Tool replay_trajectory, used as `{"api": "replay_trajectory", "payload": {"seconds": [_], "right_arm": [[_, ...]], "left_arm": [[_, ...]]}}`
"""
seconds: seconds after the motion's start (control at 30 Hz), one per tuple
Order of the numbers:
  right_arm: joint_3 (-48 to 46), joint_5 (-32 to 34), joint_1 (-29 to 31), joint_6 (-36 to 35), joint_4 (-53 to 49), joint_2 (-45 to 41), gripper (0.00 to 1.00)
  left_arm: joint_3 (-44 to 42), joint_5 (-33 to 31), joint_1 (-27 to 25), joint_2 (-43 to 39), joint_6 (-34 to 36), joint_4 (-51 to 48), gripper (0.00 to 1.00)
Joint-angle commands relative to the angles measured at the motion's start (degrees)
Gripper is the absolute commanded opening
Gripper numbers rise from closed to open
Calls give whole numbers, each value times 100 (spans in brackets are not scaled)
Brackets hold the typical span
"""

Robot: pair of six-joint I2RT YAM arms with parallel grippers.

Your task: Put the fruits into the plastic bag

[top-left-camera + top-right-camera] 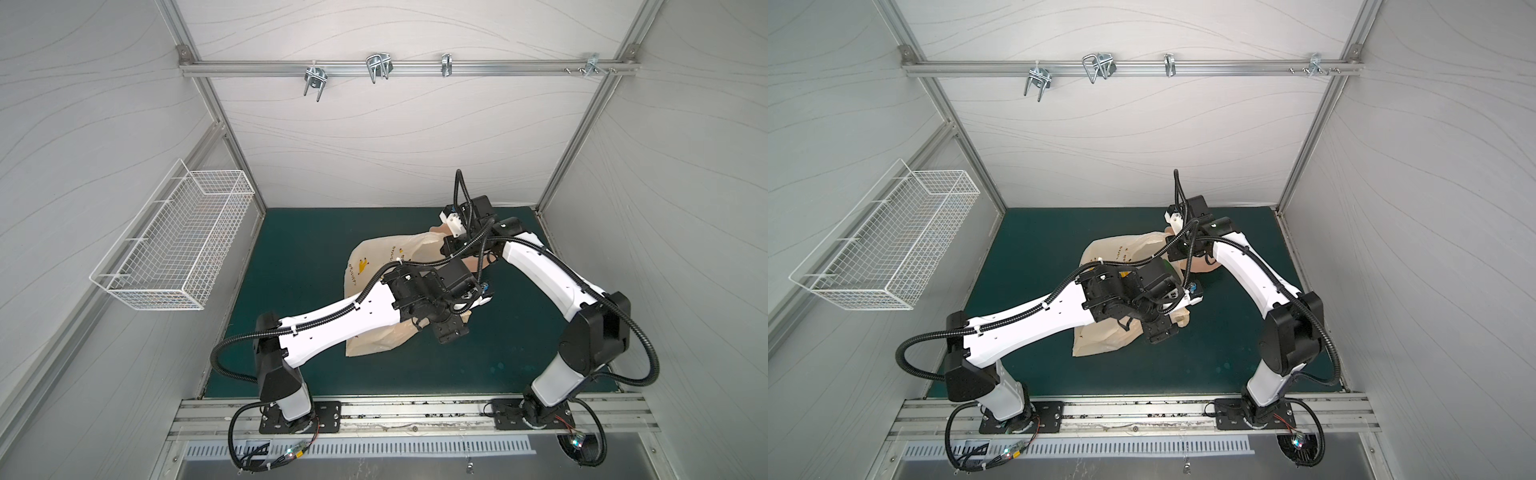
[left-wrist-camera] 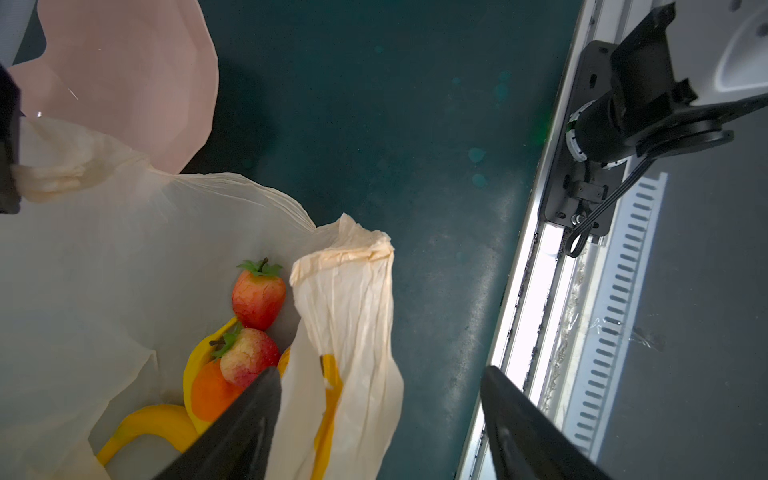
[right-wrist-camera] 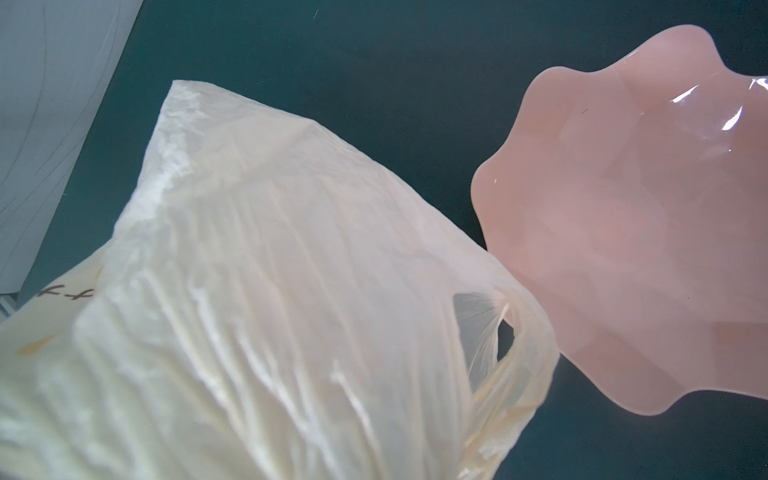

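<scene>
The plastic bag (image 2: 124,270) sits on the table (image 2: 374,124) beside the pink dish (image 2: 137,75) with strawberries (image 2: 258,297), a banana (image 2: 153,422) and an orange (image 2: 212,392) inside; my right hand (image 2: 9,166) pinches its handle (image 2: 50,178), my left hand (image 2: 380,370) gapes open at its mouth.

Plastic bag (image 3: 291,291): thin cream film, crinkled, half see-through, soft sheen. Pink dish (image 3: 644,228): smooth glossy plastic, bright glints. Strawberries (image 2: 258,297): dimpled, dull skin. Banana (image 2: 153,422): smooth, satin. Table surface (image 2: 395,124): dark green, matt, fine grain. Wire basket (image 1: 174,237): white coated metal wire.
</scene>
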Motion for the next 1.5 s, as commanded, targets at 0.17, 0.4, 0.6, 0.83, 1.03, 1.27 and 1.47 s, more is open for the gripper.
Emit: {"api": "replay_trajectory", "payload": {"seconds": [0.17,0.4,0.6,0.83,1.03,1.27,1.47], "right_arm": [[16,-147,-54,65,-147,-32,0],[-46,-282,-170,221,-106,-81,0],[0,-516,-364,448,-125,-80,0],[367,-899,-608,895,-290,-72,0],[1247,-1062,-828,1594,-801,47,0],[2373,-1355,-916,2501,-1175,262,0],[2764,-1710,-1045,3423,-993,204,0]], "left_arm": [[221,79,-23,378,217,260,50],[127,-15,-23,287,113,207,0],[-295,-120,-7,-349,52,643,0],[-692,114,403,-1246,-416,1003,0],[-836,-153,935,-2229,-551,1189,0],[-870,-252,1907,-3153,-381,1001,0],[-922,68,3075,-3538,-154,995,0]]}}
